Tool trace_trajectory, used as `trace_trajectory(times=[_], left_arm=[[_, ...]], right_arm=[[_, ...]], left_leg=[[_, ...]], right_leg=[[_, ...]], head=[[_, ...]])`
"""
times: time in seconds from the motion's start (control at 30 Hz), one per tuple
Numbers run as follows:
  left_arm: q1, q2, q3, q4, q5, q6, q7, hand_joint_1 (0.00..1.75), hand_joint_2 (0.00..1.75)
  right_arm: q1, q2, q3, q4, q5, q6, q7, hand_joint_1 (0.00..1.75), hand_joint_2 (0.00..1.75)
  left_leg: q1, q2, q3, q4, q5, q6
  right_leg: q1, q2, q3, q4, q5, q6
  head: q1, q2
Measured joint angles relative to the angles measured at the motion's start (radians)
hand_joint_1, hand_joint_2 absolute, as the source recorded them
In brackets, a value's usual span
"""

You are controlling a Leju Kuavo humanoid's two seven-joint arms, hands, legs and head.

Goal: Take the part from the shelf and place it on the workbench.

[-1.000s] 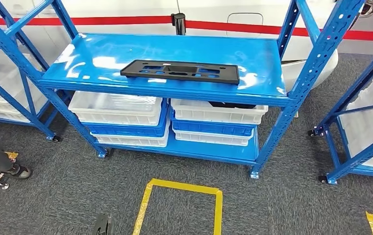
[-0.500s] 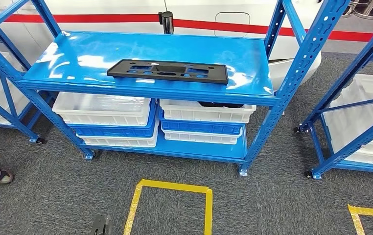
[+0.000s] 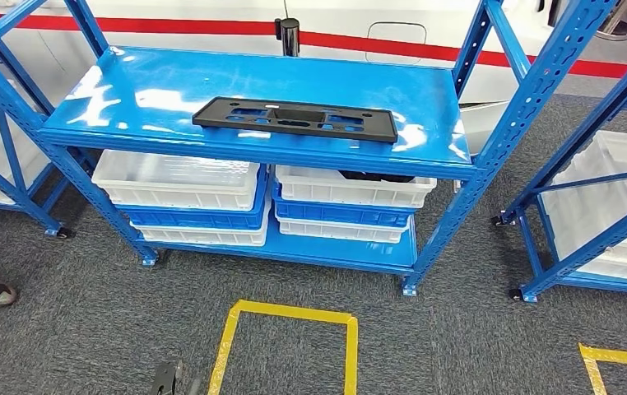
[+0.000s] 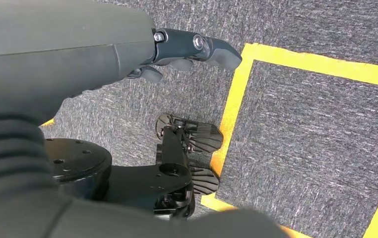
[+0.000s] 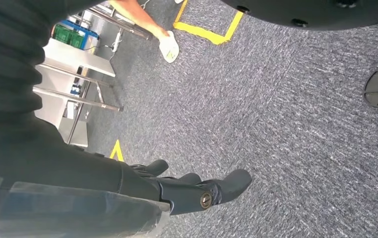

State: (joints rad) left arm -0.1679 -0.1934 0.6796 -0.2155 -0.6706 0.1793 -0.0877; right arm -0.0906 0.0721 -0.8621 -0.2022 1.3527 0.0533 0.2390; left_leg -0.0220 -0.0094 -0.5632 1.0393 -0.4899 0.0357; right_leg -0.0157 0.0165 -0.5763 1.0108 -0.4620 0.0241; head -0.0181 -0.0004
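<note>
Black slotted part nearer on blue shelf after camera's approach; left hand, right hand hanging, fingers loosely apart, holding nothing.

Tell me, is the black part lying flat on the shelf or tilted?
Flat. The black part lies with its whole length on the blue top shelf, near the front edge; no end is lifted.

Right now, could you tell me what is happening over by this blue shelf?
The robot stands facing the blue shelf, and nothing is being handled yet. The black part lies flat on the top level, untouched. Both arms hang down over the grey carpet: the left hand and the right hand each hold nothing. White and blue bins sit stacked on the lower level, and a yellow taped square marks the floor in front.
</note>
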Motion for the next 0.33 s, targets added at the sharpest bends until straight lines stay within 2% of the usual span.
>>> trace_trajectory(times=[0.33], left_arm=[[0.0,-0.001,0.004,0.0,0.0,0.0,0.0,0.0,1.75]], right_arm=[[0.0,0.0,0.0,0.0,-0.001,-0.002,0.001,0.0,1.75]], left_leg=[[-0.003,0.0,0.0,0.0,0.0,0.005]], right_leg=[[-0.004,0.0,0.0,-0.001,0.001,0.001]], head=[[0.0,0.0]])
